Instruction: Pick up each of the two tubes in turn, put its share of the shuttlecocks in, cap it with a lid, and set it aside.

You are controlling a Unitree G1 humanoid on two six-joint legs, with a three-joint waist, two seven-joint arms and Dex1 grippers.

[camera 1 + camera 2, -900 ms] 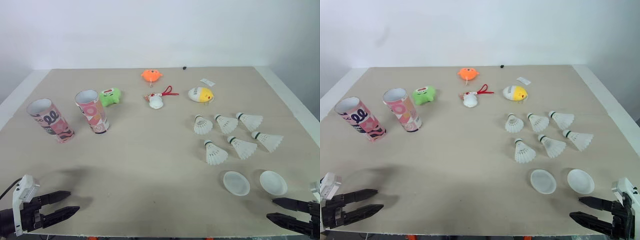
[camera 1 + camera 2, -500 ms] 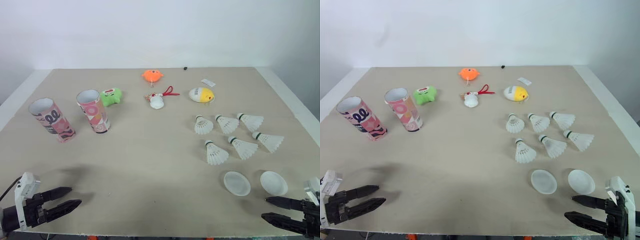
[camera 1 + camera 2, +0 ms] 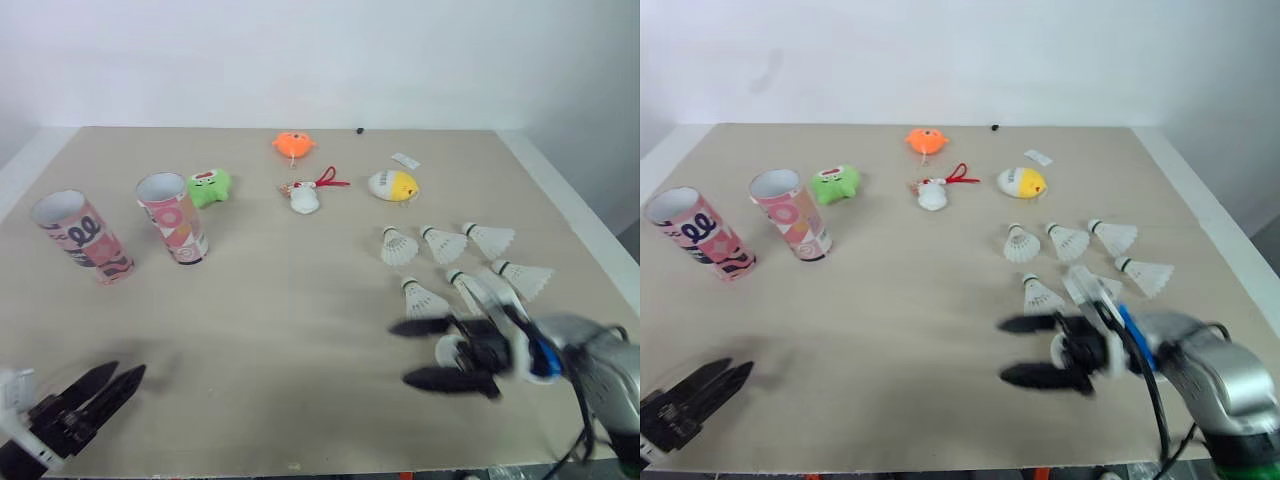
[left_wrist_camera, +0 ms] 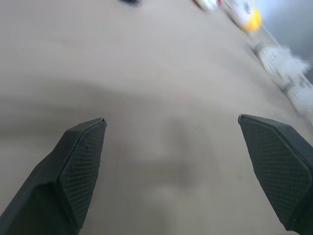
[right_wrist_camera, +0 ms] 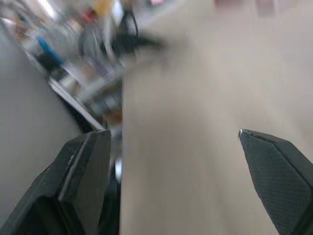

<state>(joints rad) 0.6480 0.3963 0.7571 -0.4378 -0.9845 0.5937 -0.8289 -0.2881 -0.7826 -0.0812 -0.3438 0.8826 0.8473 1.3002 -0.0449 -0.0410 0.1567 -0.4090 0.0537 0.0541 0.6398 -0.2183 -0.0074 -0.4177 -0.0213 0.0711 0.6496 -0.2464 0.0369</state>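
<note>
R gripper [image 3: 400, 353] has swung in over table [image 3: 290, 300], fingers apart, beside shuttlecocks [image 3: 399, 245]; L gripper [image 3: 128, 369] low at near edge, also apart. Tubes [image 3: 172, 217] stand at left — light, thin card, prob. crushable; grip mid-wall gently.

The left gripper [image 3: 122, 372] sits at 7 o'clock in the head view, its two black fingers parted and pointing toward 2 o'clock. The right gripper [image 3: 402, 353] is at 4 o'clock with its fingers wide apart, pointing toward 9 o'clock. Its silver forearm [image 3: 612, 372] extends back toward 4 o'clock.
</note>
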